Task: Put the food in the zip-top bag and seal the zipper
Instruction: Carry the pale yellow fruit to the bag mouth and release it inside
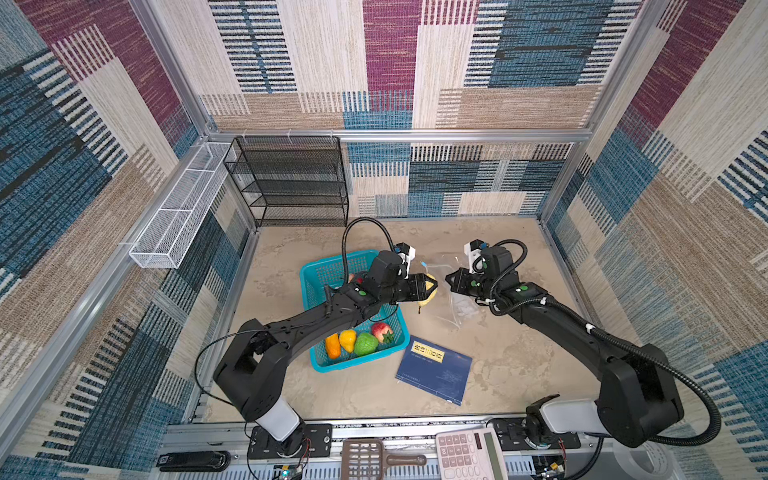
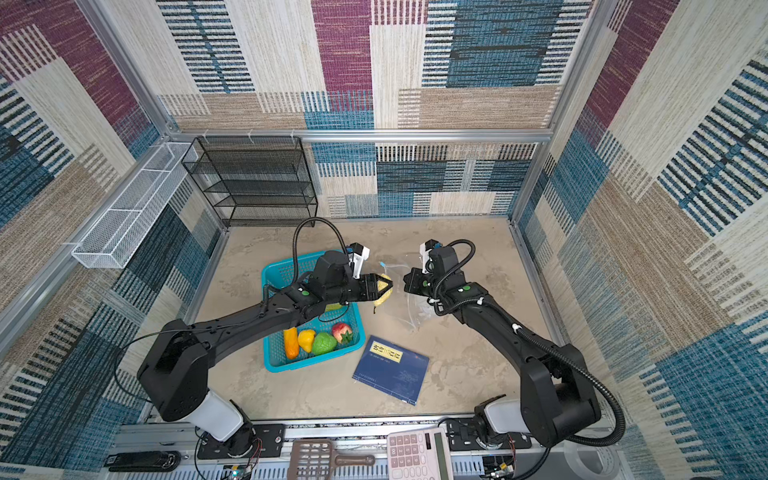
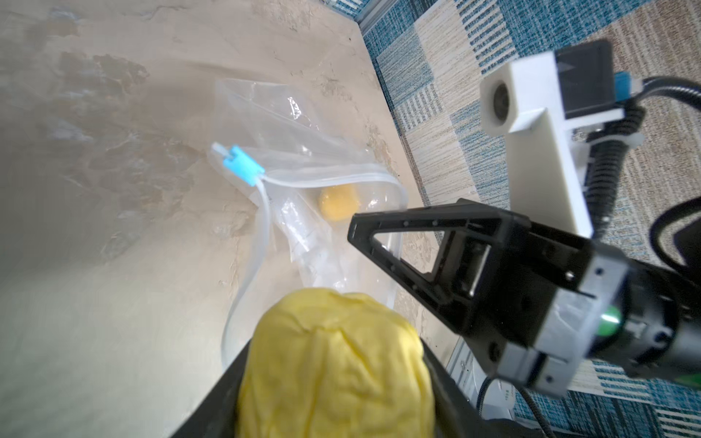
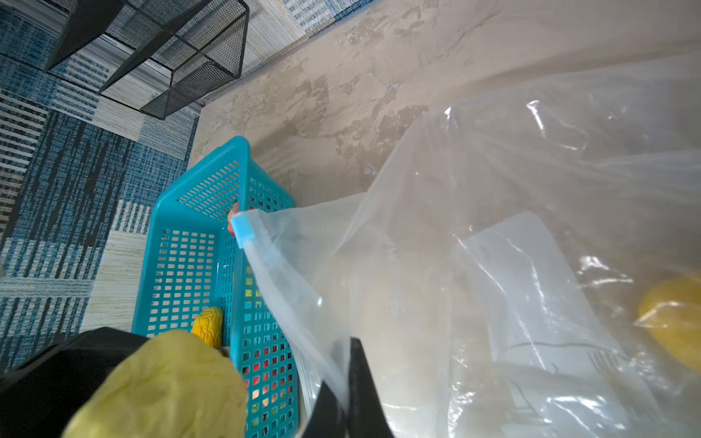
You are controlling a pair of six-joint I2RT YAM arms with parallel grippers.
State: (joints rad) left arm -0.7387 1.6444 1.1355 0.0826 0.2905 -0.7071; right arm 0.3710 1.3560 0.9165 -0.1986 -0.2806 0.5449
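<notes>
Left gripper (image 1: 431,286), clamped on a wrinkled yellow toy food (image 3: 333,364), hovers just beside the clear plastic zip-top bag (image 3: 303,167). Right gripper (image 1: 450,278) pinches the bag's rim. A sagging mouth could block entry.

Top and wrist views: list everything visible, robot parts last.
zip-top bag: 1, clear, mid-table
slider: 1, light blue, zipper end
bagged food: 1, yellow, inside bag
held food: 1, pale yellow, left hand
basket: 1, teal, left of bag
basket food: 4 seen, orange piece, yellow piece, green piece, red piece, near end
book: 1, dark blue, beside basket
shelf: 1, black mesh, back wall
tray: 1, white mesh, left wall
calculator: 1, pinkish, front rail
scoop: 1, brown, front rail
left hand: 1, black, gripping held food
right hand: 1, black, pinching bag's mouth
</notes>
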